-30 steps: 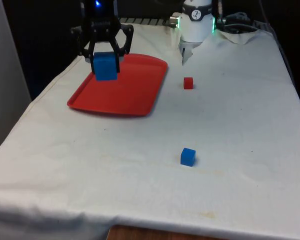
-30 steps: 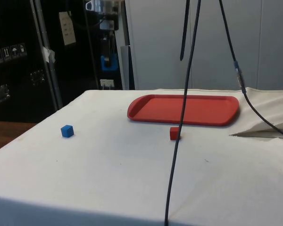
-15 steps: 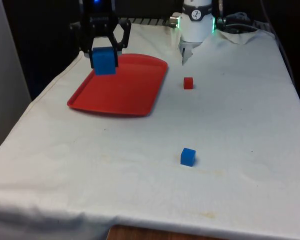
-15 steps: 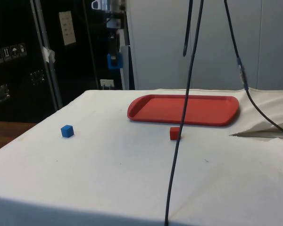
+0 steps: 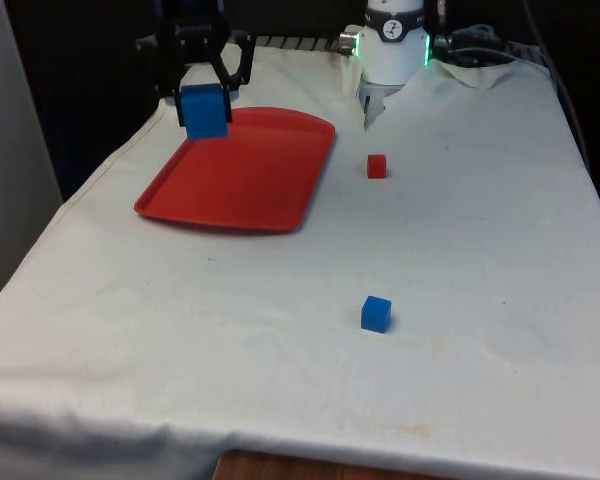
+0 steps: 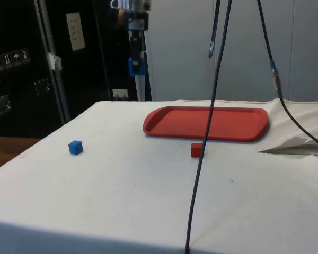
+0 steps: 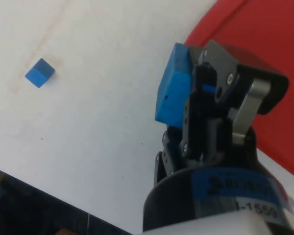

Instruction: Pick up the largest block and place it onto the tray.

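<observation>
The large blue block (image 5: 204,111) hangs in the air, with my gripper (image 5: 202,100) shut on it. It is held high near the front left corner of the red tray (image 5: 270,185), well above the tray's floor. From the side, the gripper (image 6: 136,62) and the large blue block (image 6: 133,65) hang above the table's far edge, beyond the red tray (image 6: 238,127). In the wrist view the black fingers (image 7: 206,105) clamp the large blue block (image 7: 174,93), with the red tray (image 7: 269,44) beneath.
A small red block (image 5: 377,166) lies on the white cloth to the right of the tray. A small blue block (image 5: 376,313) lies nearer the front edge, also seen as the small blue block (image 7: 39,72). A dark cable (image 6: 206,132) hangs across the side view.
The gripper has drifted with the large blue block a little toward the far end of the tray. The two small blocks have not moved.
</observation>
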